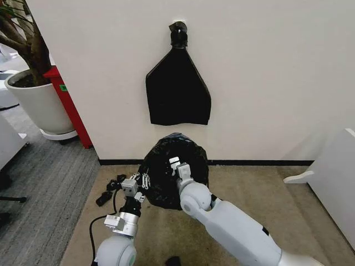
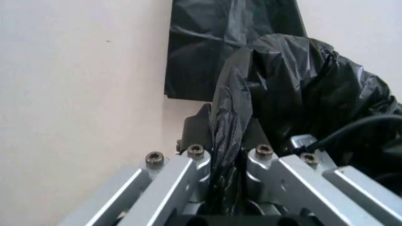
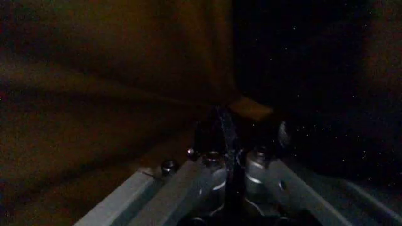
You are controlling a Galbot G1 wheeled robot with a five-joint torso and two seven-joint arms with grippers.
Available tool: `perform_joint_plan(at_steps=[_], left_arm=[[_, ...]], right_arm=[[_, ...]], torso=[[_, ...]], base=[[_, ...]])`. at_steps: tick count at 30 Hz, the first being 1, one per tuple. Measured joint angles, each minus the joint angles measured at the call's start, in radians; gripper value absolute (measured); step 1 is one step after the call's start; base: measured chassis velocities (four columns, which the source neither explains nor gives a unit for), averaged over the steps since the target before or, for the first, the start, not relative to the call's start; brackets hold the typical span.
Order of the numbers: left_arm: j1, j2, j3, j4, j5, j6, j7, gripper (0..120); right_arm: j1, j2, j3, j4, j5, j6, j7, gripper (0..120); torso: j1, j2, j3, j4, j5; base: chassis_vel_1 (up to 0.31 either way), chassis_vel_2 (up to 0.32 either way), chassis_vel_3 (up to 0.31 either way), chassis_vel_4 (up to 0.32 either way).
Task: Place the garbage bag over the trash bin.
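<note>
Far left: big white plant pot (image 1: 34,102) with a tree, beside a red panel (image 1: 71,105). Near left, on the tan carpet (image 1: 277,199): left gripper (image 1: 143,182), narrow, pinching a fold of the thin, crinkly, glossy black garbage bag (image 1: 161,174) at its left edge; same fold caught between the silver fingers (image 2: 188,165) in the wrist view. Centre, against the wall base: bag bulging into a round mound. Above, on the wall: flat black bag (image 1: 177,88) tapering to a knotted top. Right of centre: right gripper (image 1: 173,164) reaching into the bag's mouth, closed tight on a thin strip of film in dim surroundings (image 3: 229,136). Trash bin hidden, cannot tell where.
</note>
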Motion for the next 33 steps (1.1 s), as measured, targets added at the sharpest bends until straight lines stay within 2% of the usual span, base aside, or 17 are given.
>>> perform_joint_plan(at_steps=[8,12,16,21,26,33], left_arm=[[-0.025,0.007,-0.008,0.013,-0.013,-0.003,0.001,4],[-0.035,0.007,-0.008,0.015,-0.018,0.001,0.0,4],[-0.039,0.004,-0.008,0.016,-0.019,0.003,-0.005,4],[-0.022,-0.001,-0.009,0.013,-0.01,0.001,-0.006,4],[-0.012,-0.003,-0.008,0.01,-0.003,-0.002,-0.004,4],[-0.004,-0.004,-0.004,0.01,0.003,-0.009,-0.001,4]], right_arm=[[-0.033,-0.093,0.012,0.056,0.01,0.002,-0.019,0],[-0.052,-0.102,-0.001,0.082,0.007,0.002,-0.019,0],[-0.053,-0.086,-0.035,0.1,0.002,-0.002,-0.015,0],[-0.007,-0.01,-0.092,0.077,0.002,-0.01,0.003,0],[0.036,0.026,-0.104,0.042,0.002,-0.009,0.01,0],[0.059,0.015,-0.056,0.018,0.004,0.0,0.011,0]], torso=[[0.0,0.0,0.0,-0.0004,0.0001],[0.0,0.0,0.0,-0.0006,0.0002],[0.0,0.0,0.0,-0.0003,0.0002],[0.0,0.0,0.0,0.0,0.0],[0.0,0.0,0.0,0.0,0.0],[0.0,0.0,0.0,-0.0001,0.0001]], base=[[0.0,0.0,0.0,0.0],[0.0,0.0,0.0,0.0],[0.0,0.0,0.0,0.0],[0.0,0.0,0.0,0.0],[0.0,0.0,0.0,0.0],[0.0,0.0,0.0,0.0]])
